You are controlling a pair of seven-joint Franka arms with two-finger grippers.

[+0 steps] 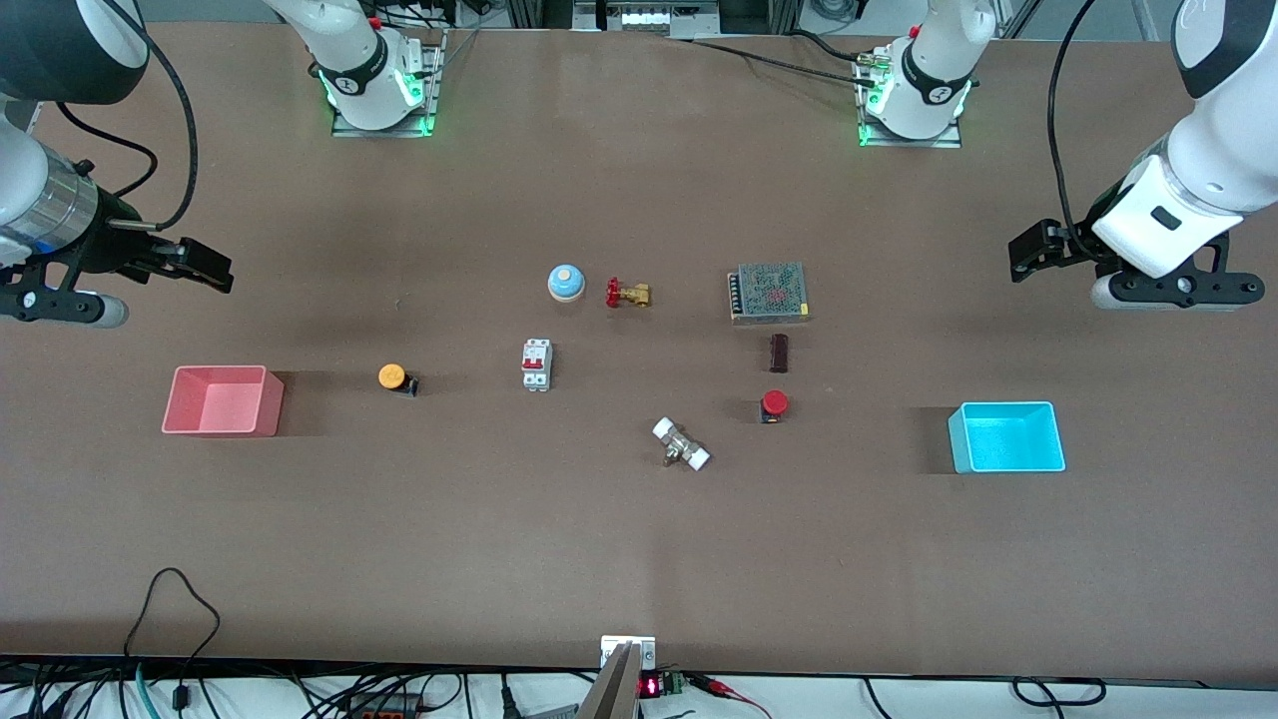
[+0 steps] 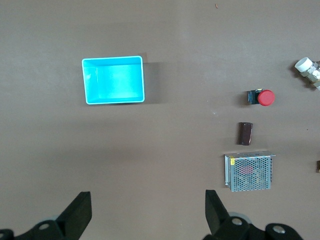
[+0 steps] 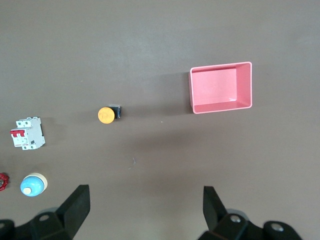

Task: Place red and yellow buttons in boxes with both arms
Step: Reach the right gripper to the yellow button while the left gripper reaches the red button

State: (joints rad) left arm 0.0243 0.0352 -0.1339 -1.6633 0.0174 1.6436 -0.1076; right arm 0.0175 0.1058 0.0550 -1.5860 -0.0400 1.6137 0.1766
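From the front camera, a wide brown table (image 1: 619,559) is filling the picture, matte and flat, its edge nearest that camera running above a strip of cables and a small red display. The pink-red box (image 1: 223,400) is sitting toward the right arm's end, the cyan box (image 1: 1006,437) toward the left arm's end, both empty and well apart. The yellow button (image 1: 394,377) is lying beside the pink-red box with bare surface between them; the red button (image 1: 773,404) is resting nearer the cyan box, just nearer the camera than a dark brown block (image 1: 780,353). A mesh-topped power supply (image 1: 768,292), a brass valve (image 1: 627,294), a blue dome (image 1: 566,283), a white breaker (image 1: 537,364) and a white-capped fitting (image 1: 681,444) are crowding the middle. The right gripper (image 1: 205,268) is hovering over bare table past the pink-red box, the left gripper (image 1: 1028,255) over bare table above the cyan box's end; wide open strips are lying along every edge.

In the left wrist view, the left gripper's fingers (image 2: 77,215) are standing wide apart, holding nothing, with the cyan box (image 2: 113,80) and red button (image 2: 264,97) below.

In the right wrist view, the right gripper's fingers (image 3: 75,207) are likewise spread and empty, over the yellow button (image 3: 107,114) and pink-red box (image 3: 221,88).
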